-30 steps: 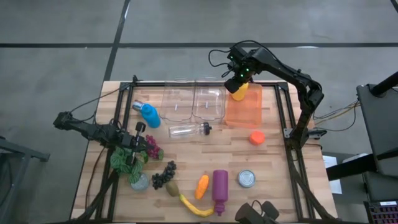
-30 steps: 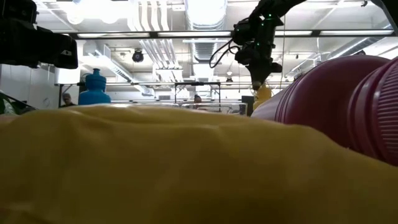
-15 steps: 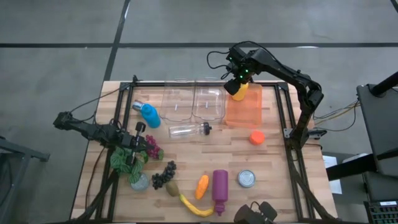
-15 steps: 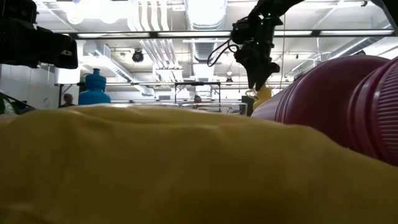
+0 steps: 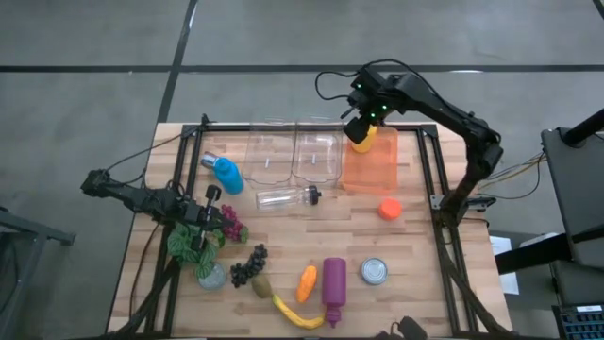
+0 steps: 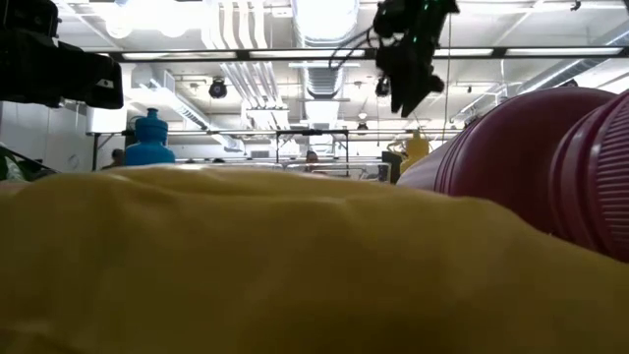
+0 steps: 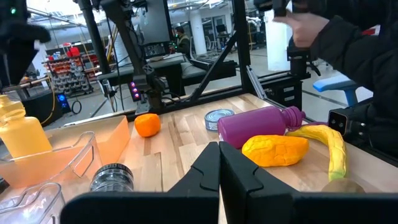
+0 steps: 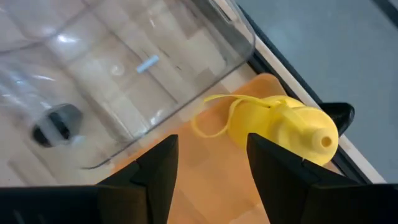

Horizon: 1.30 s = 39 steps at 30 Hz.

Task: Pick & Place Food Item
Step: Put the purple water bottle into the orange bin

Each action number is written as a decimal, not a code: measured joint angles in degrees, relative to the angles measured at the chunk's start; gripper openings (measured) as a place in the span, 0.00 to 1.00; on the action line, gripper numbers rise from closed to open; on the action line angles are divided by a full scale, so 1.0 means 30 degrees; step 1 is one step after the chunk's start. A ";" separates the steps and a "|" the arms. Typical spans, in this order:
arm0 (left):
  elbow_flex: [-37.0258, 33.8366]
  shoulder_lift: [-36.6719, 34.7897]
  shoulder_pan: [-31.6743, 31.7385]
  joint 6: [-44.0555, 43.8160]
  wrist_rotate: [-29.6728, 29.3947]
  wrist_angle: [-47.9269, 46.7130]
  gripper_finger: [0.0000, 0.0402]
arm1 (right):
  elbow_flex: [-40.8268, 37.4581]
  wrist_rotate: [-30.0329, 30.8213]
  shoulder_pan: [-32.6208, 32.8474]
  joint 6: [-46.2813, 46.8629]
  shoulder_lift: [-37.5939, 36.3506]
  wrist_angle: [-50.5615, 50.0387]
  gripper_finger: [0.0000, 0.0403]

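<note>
The right gripper (image 5: 360, 126) hangs at the upper centre-right of the high view, above the far end of the orange bin (image 5: 370, 168). Its jaws stand apart and hold nothing; the right wrist view shows the two dark fingers (image 8: 155, 168) spread, with the yellow squeeze bottle (image 8: 283, 127) standing free beyond them on the bin's orange floor. In the high view the yellow squeeze bottle (image 5: 363, 141) sits in the bin's upper corner, just below the gripper. In the low view the gripper (image 6: 401, 96) hangs well above the bottle (image 6: 415, 150), which shows in the centre right of the frame.

To the left of the orange bin stand two clear bins (image 5: 293, 153), side by side. A clear bottle with a black cap (image 5: 285, 197) lies just below them on the wooden surface (image 5: 415, 236). A blue bottle (image 5: 225, 172) stands at the upper left of the surface, and an orange fruit (image 5: 389, 209) rests just below the orange bin.

The left gripper (image 5: 202, 224) rests at the left of the high view, near the leafy greens (image 5: 187, 244) and the purple grapes (image 5: 231, 223); the left wrist view shows its jaws pressed together and empty.

Along the lower part of the high view lie dark grapes (image 5: 249, 265), a kiwi (image 5: 260, 285), a banana (image 5: 294, 314), an orange carrot-like piece (image 5: 306, 282), a purple bottle (image 5: 333, 285) and a tin can (image 5: 375, 272).
</note>
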 joint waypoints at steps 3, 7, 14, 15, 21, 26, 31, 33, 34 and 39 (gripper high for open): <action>-0.0004 0.0006 -0.0003 0.0000 0.0007 0.0000 0.00 | 0.0000 0.0019 0.0616 0.0287 -0.0853 -0.0010 0.47; -0.0007 0.0007 -0.0002 0.0000 0.0000 0.0000 0.00 | -0.0069 0.0771 0.1821 0.0723 -0.1965 -0.0085 0.47; -0.0007 0.0000 -0.0004 0.0000 0.0007 0.0000 0.00 | -0.0451 0.2417 0.4773 0.1963 -0.3949 -0.0631 0.47; -0.0001 0.0006 -0.0003 0.0000 0.0000 0.0000 0.00 | -0.0626 0.2547 0.5211 0.2207 -0.4242 -0.0563 0.47; -0.0007 0.0000 0.0003 0.0000 0.0007 0.0000 0.00 | -0.2896 0.2590 0.7781 0.3682 -0.6105 0.0518 0.47; -0.0007 0.0003 -0.0004 0.0000 0.0007 0.0000 0.00 | -0.5246 0.3022 0.9757 0.4349 -0.7499 0.1844 0.47; -0.0006 0.0001 -0.0004 0.0000 0.0006 0.0000 0.00 | -0.7727 0.3052 1.1772 0.4334 -0.8563 0.4005 0.47; -0.0004 0.0003 -0.0001 0.0000 0.0004 0.0000 0.00 | -0.8561 0.3042 1.2629 0.4000 -0.8889 0.4735 0.47; -0.0004 0.0000 -0.0002 0.0000 0.0005 0.0000 0.00 | -0.8914 0.3035 1.2997 0.3878 -0.9023 0.5021 0.47; -0.0002 0.0001 0.0002 0.0000 0.0002 0.0006 0.00 | -1.0210 0.3035 1.4399 0.3992 -0.9182 0.6051 0.47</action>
